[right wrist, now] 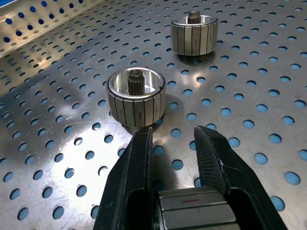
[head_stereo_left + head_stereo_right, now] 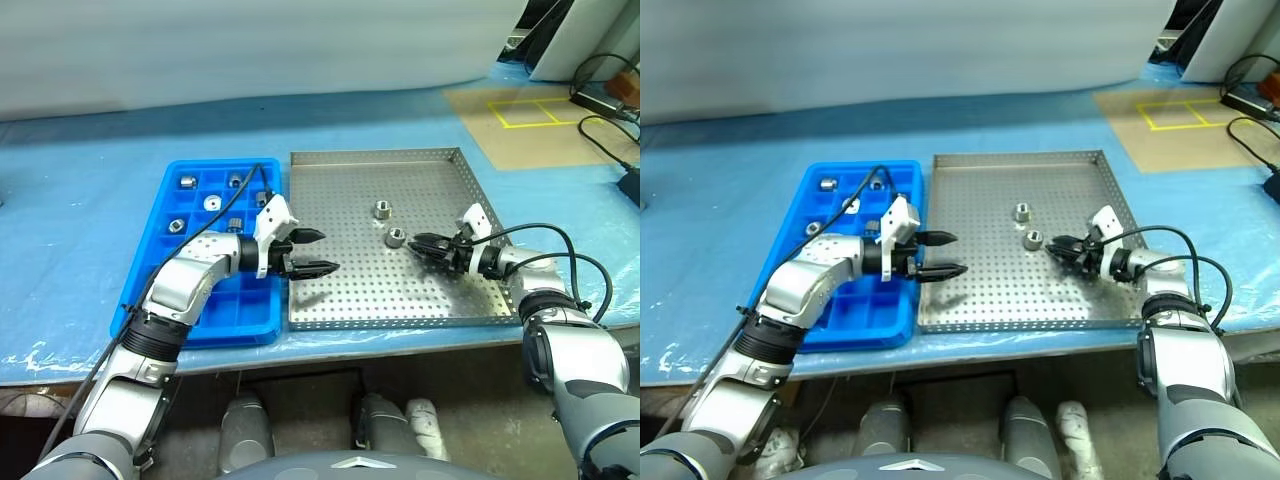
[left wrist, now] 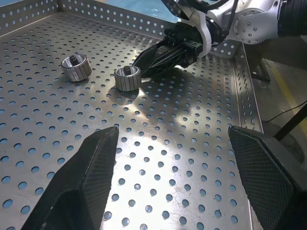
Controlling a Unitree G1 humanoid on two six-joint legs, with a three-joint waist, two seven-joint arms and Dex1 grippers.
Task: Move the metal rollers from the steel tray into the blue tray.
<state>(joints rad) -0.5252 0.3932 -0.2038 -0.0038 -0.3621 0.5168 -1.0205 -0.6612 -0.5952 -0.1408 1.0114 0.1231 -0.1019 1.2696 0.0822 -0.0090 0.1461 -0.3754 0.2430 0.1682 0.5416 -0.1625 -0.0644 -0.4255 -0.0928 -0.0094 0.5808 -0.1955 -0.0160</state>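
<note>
The steel tray (image 2: 375, 155) lies on the table with two metal rollers (image 2: 382, 209) (image 2: 396, 237) standing loose on its perforated floor. My right gripper (image 2: 425, 243) sits low over the tray just right of the nearer roller (image 1: 136, 96). It is shut on a third roller (image 1: 194, 208), wedged deep between its fingers. The blue tray (image 2: 200, 325) lies against the steel tray's left side, with several rollers (image 2: 188, 181) in its far compartments. My left gripper (image 2: 305, 252) hovers open over the steel tray's left edge, nothing between its fingers.
A blue plastic sheet (image 2: 90, 160) covers the table. Black cables (image 2: 610, 130) and a brown board with yellow tape (image 2: 530, 110) lie at the far right. The table's front edge (image 2: 400, 345) runs just below both trays.
</note>
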